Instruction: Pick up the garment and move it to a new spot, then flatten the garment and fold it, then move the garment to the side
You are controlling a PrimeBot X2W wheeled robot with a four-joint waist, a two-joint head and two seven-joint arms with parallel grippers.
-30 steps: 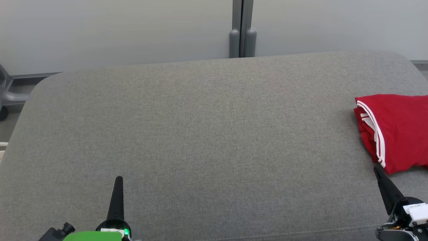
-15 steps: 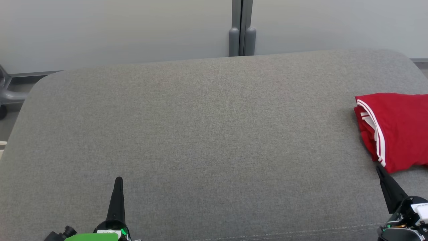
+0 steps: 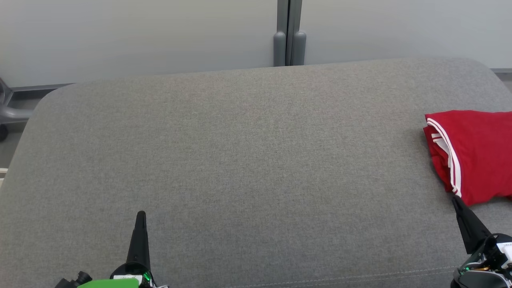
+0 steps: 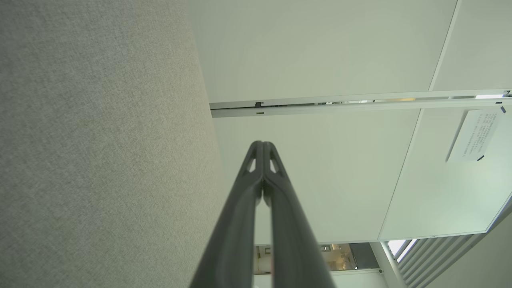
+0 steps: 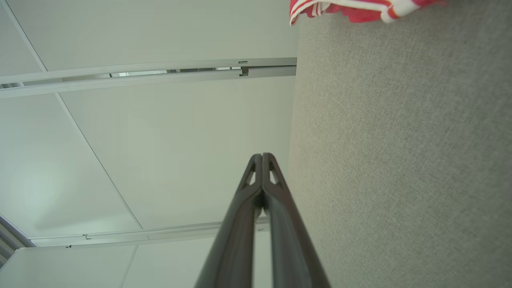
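A red garment with white stripes lies folded at the right edge of the grey cushioned surface, partly cut off by the frame. Its striped edge peeks in at the top of the right wrist view. My right gripper is shut and empty, its tip just below the garment's near corner; its closed tips point along the surface. At the lower left my left gripper is shut too, holding nothing, far from the garment; its tips are pressed together.
A pale wall with a grey vertical post stands behind the cushion. A grey chair base sits off the left edge. The cushion's front seam runs near the bottom.
Both grippers have stayed in nearly the same place. The view has shifted a little. The garment lies where it was.
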